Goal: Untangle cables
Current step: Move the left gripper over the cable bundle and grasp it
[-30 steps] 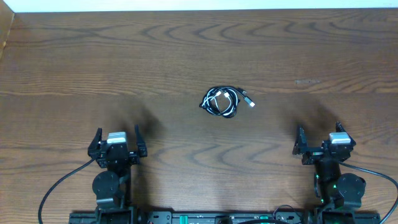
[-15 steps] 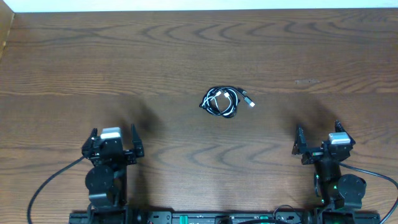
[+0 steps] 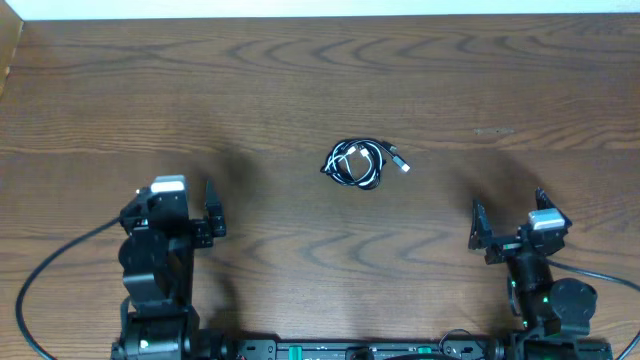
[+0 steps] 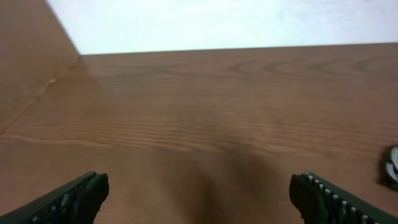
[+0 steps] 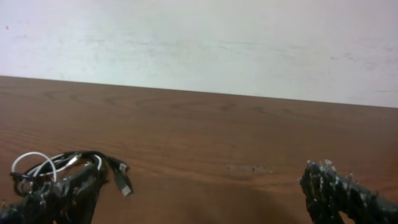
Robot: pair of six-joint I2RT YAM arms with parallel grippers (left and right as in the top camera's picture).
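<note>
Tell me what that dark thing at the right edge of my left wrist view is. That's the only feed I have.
Observer: That's the cables, one black and one white, bunched in a small coil in the middle of the table.
Operator: Is the right claw on them?
Observer: No. The right claw is open and empty, well apart from the coil, on the near right.
Operator: Any loose end to grab?
Observer: Yes, one plug with a silver tip sticks out on the coil's right side.
</note>
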